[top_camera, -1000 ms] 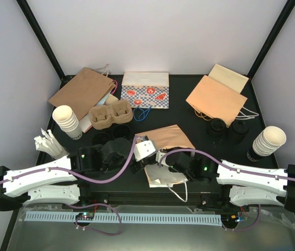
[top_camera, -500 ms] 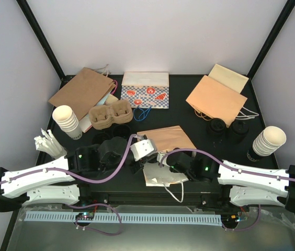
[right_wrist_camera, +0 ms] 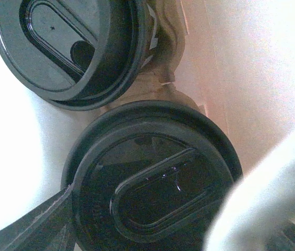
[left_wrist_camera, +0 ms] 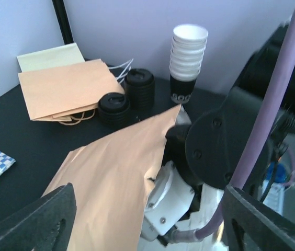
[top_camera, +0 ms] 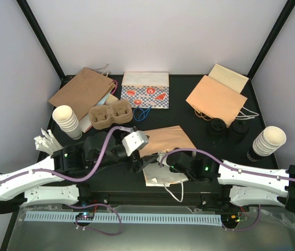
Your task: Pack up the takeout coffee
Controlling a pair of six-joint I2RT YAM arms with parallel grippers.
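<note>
A brown paper bag (top_camera: 169,138) lies on its side mid-table, mouth toward the arms. My right gripper (top_camera: 160,168) reaches into that mouth. In the right wrist view two takeout coffee cups with black lids sit inside the bag. The nearer cup (right_wrist_camera: 152,193) fills the space between my right fingers, and one finger (right_wrist_camera: 53,219) lies against its rim. The second cup (right_wrist_camera: 64,47) sits behind it. My left gripper (top_camera: 137,149) hovers over the bag's near edge, open and holding nothing (left_wrist_camera: 147,227). Two stacks of black lids stand at the right.
Stacks of cream paper cups stand at the left (top_camera: 66,121) and right (top_camera: 268,141). Brown pulp carriers (top_camera: 110,115), a flat brown bag (top_camera: 82,91), a patterned bag (top_camera: 146,91) and an orange bag (top_camera: 216,97) lie along the back. White sachets (top_camera: 48,144) lie at the left.
My left gripper has opened, let go of the bag's edge and lifted up and back. The bag's top flap has settled. The right arm has stayed in the bag's mouth.
</note>
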